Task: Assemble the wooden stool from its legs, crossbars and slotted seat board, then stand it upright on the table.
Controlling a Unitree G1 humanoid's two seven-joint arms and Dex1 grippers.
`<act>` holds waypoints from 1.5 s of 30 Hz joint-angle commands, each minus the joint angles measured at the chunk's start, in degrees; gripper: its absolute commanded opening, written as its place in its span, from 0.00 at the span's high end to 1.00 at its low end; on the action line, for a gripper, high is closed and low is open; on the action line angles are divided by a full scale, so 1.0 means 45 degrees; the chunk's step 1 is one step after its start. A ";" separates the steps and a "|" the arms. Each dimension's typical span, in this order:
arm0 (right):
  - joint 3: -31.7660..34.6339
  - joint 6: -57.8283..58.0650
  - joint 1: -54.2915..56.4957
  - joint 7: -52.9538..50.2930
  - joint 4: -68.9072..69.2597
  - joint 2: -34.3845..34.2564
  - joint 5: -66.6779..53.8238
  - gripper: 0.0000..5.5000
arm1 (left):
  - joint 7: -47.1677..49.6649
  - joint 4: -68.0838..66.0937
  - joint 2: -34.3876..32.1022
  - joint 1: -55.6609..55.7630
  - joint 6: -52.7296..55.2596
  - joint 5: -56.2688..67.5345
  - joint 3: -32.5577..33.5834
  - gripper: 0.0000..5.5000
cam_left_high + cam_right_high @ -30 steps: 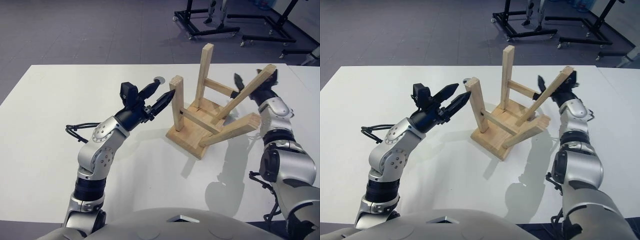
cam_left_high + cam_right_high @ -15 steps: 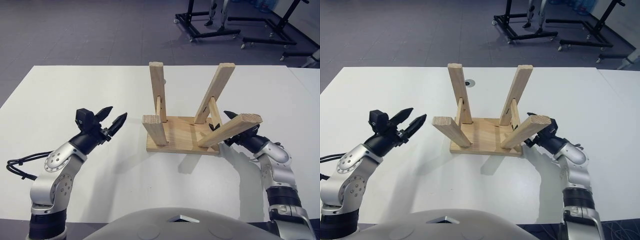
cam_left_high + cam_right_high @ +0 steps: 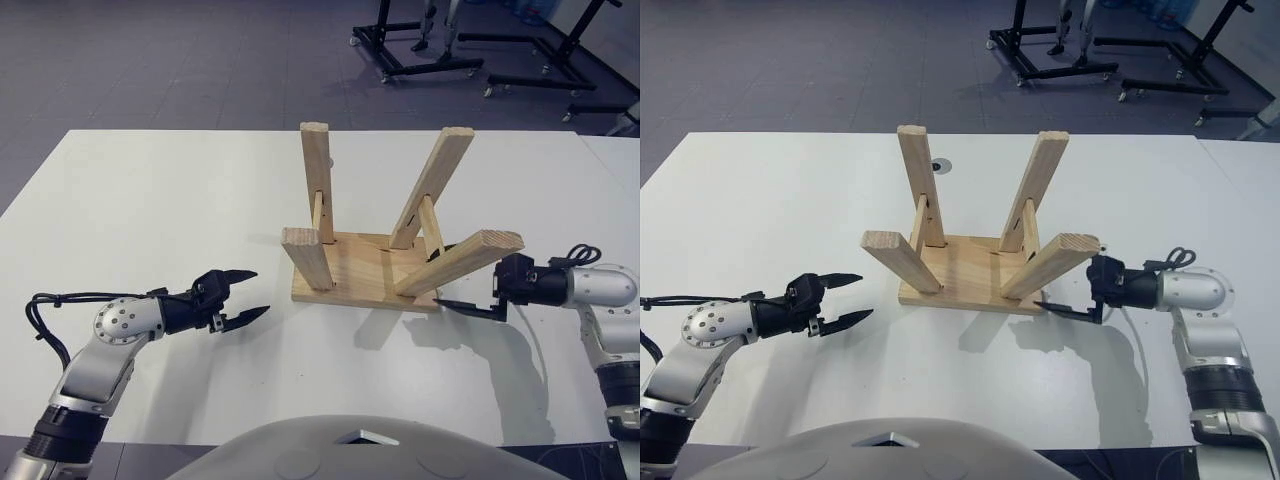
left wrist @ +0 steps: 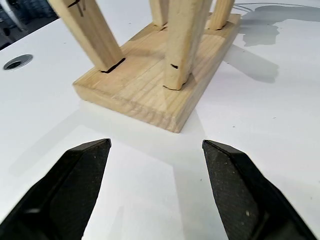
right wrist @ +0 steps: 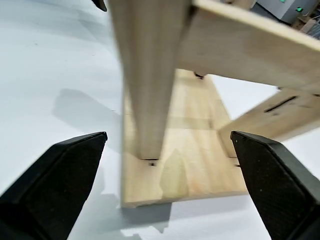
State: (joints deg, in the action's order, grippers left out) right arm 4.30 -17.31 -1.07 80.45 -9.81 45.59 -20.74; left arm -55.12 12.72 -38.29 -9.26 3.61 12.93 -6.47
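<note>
I hold my left tool (image 3: 260, 291) and right tool (image 5: 167, 133) spread, flanking the upturned wooden stool (image 3: 316, 180), probably to grip its seat board (image 3: 355, 275) and flip it

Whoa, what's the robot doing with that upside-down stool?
The robot is working with a wooden stool. It sits upside down on the white table, seat board flat and four legs pointing up. Nothing grips it: the left gripper hangs open off its left side, and the right gripper is open by the nearest leg. It is not yet stood upright.
</note>
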 commanded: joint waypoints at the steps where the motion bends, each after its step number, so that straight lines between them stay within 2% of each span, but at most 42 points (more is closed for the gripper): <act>1: -0.0304 0.0096 -0.0630 -0.0282 0.0717 0.0119 0.0388 0.17 | 0.0014 -0.0239 0.0316 0.0474 -0.0191 -0.0348 -0.0566 0.39; 13: -0.1416 0.1511 -0.1212 -0.2667 0.1877 -0.0848 0.1272 0.17 | -0.0001 -0.1843 0.1086 0.1736 -0.0467 -0.0534 -0.1125 0.39; 20: -0.1720 0.2233 -0.0695 -0.2359 0.1824 -0.1030 0.0776 0.17 | 0.0593 -0.3098 0.2356 0.2829 -0.1156 -0.0966 -0.1556 0.39; 27: -0.1722 0.1991 0.0013 -0.2092 0.1086 -0.1084 0.0821 0.17 | 0.0102 -0.3139 0.2666 0.3132 -0.0650 -0.0587 -0.1718 0.39; 30: -0.1715 0.1683 0.0192 -0.1985 0.0686 -0.1157 0.0849 0.25 | -0.0045 -0.3200 0.2810 0.3098 -0.0571 -0.0368 -0.1734 0.44; 40: -0.1785 0.0878 0.0984 -0.1501 -0.0516 -0.1528 0.0793 0.58 | 0.0252 -0.3620 0.3530 0.3366 -0.0401 -0.0101 -0.1612 0.72; 45: -0.1893 0.0617 0.1205 -0.1301 -0.0801 -0.1612 0.0847 0.74 | 0.0116 -0.3529 0.3569 0.3436 -0.0259 0.0063 -0.1594 0.74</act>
State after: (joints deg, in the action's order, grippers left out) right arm -3.73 -13.62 3.42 73.67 -13.08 38.74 -17.00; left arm -54.42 -3.77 -22.58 4.93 1.96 12.20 -14.37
